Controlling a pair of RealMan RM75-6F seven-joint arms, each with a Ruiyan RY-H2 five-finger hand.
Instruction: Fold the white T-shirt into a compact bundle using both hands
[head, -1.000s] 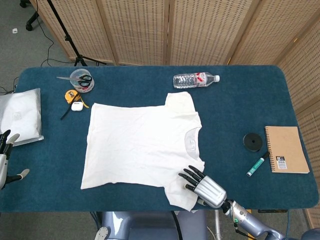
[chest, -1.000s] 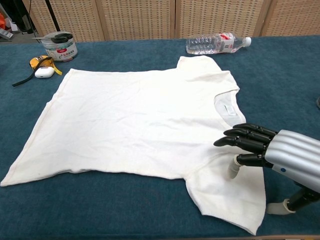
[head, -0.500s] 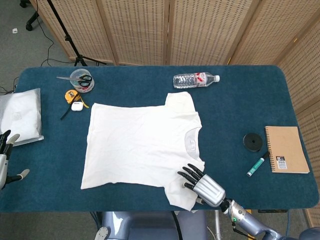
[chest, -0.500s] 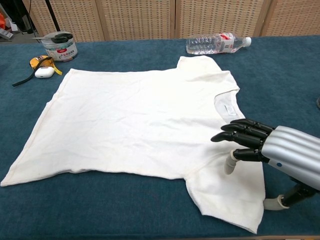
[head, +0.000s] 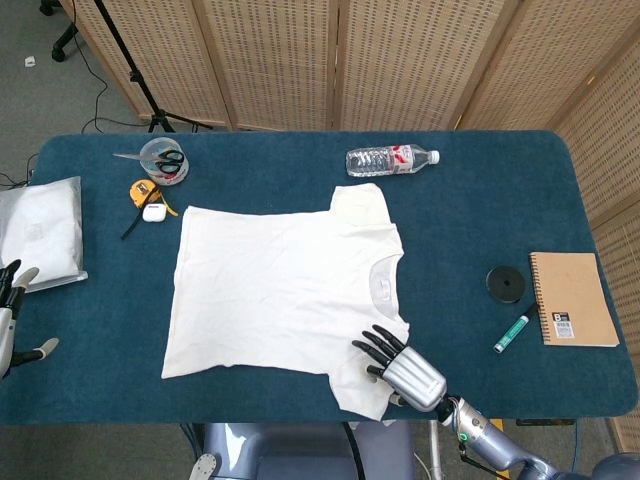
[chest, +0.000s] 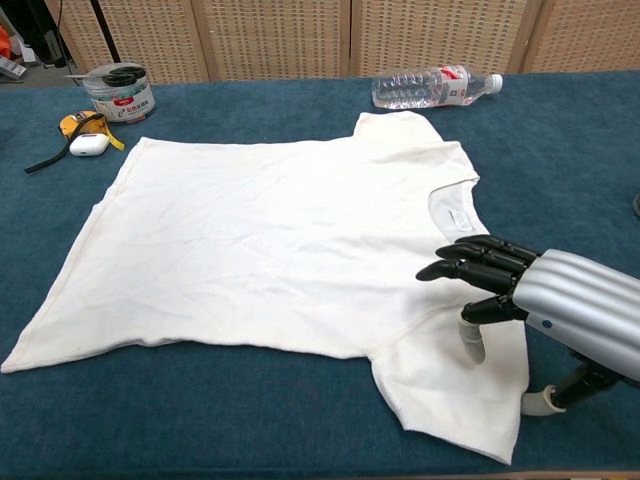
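The right hand (chest: 520, 295) is closing its fingers on the near sleeve of the white T-shirt (chest: 270, 250); the left hand (head: 10, 310) is waiting, fingers apart, at the table's edge.

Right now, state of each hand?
Left hand: open, holding nothing, at the table's left edge.
Right hand: partly closed, fingers closing on the T-shirt sleeve.

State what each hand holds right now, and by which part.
Nothing is held. The right hand is closing, fingers still apart, on the T-shirt near its sleeve. The left hand is over the table's left edge, holding nothing.
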